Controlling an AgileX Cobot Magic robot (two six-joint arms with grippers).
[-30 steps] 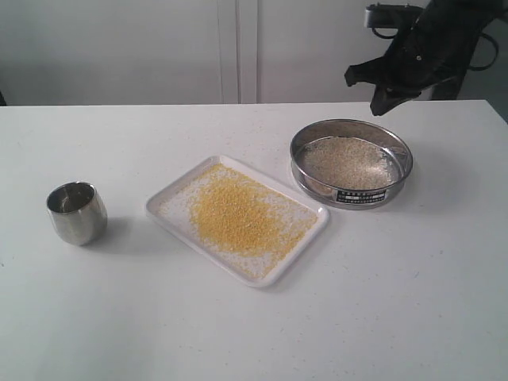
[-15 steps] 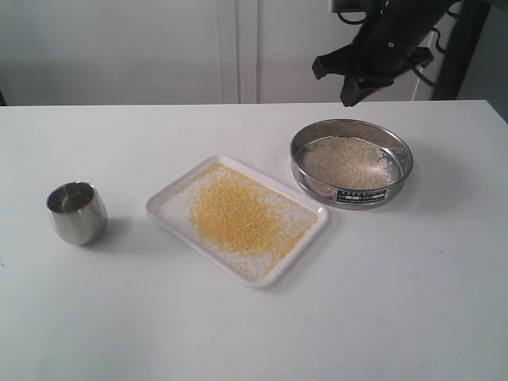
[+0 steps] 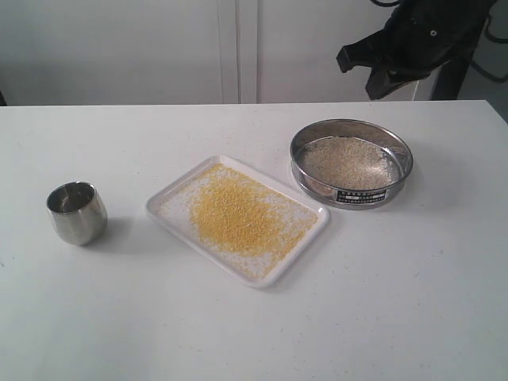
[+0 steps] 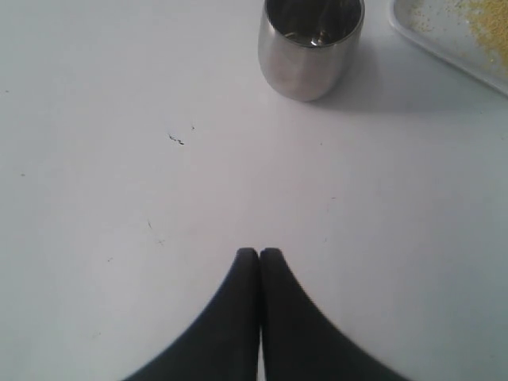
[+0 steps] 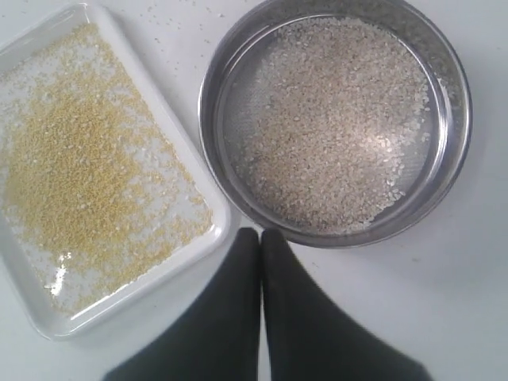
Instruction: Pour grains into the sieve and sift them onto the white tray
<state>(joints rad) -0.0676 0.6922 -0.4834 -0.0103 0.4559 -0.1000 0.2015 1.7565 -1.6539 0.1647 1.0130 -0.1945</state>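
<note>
The steel sieve (image 3: 351,163) (image 5: 333,119) rests on the table right of the white tray (image 3: 163,208) (image 5: 190,246), right up against it, with pale coarse grains (image 3: 346,161) (image 5: 333,127) lying on its mesh. Fine yellow grains (image 3: 238,216) (image 5: 71,182) cover the tray's middle. My right gripper (image 3: 379,78) (image 5: 260,233) hangs shut and empty high above the table, on the near side of the sieve. My left gripper (image 4: 259,252) is shut and empty over bare table, short of the steel cup; it does not show in the exterior view.
A small rounded steel cup (image 3: 76,212) (image 4: 311,44) stands upright at the left of the white table (image 3: 254,333), well apart from the tray. A pale wall runs behind the table's far edge.
The right arm swung left above the table, then back to the right and slightly up. Sieve, tray and cup have not moved.
</note>
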